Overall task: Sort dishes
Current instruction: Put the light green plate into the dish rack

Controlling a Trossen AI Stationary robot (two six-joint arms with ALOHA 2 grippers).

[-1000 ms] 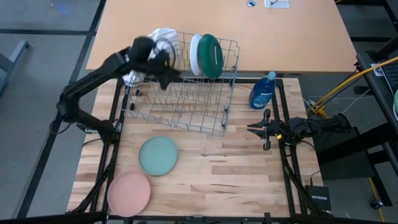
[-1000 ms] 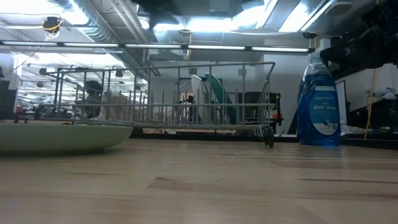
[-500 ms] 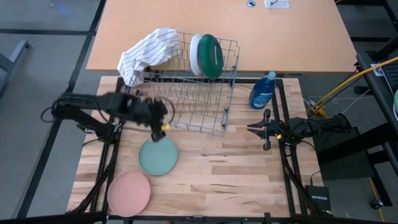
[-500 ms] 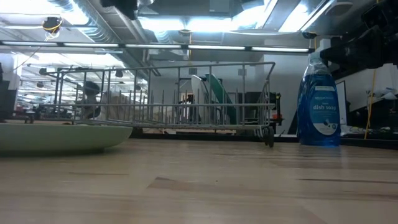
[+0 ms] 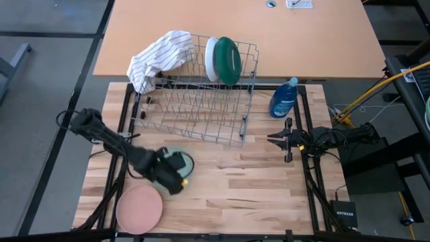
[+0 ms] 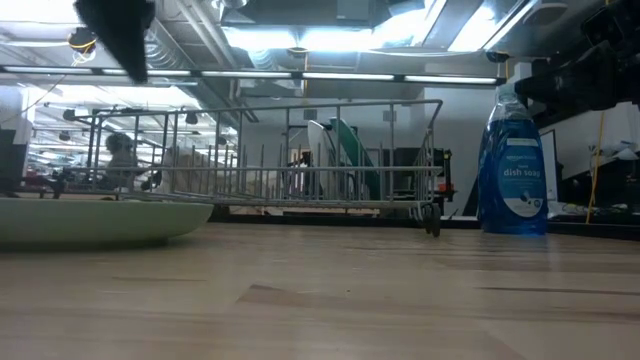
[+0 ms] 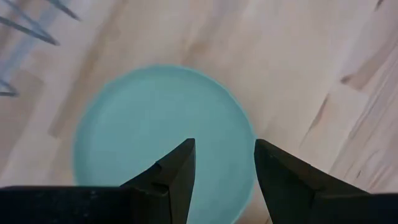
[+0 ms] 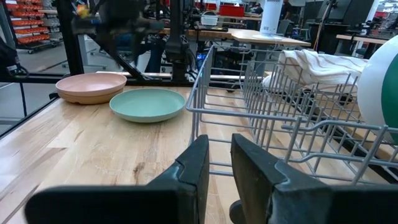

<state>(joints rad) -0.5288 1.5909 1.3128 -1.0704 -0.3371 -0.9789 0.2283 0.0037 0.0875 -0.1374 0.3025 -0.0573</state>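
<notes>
from above, the left gripper hangs over the sage plate on the table. the pink plate lies near it. the white plate and dark green plate stand in the rack. the right gripper waits by the rack.

down low, the sage plate sits flat.

the left wrist shows fingers spread a little above the sage plate, holding nothing.

the right wrist shows fingers only a bit apart, holding nothing.
</notes>
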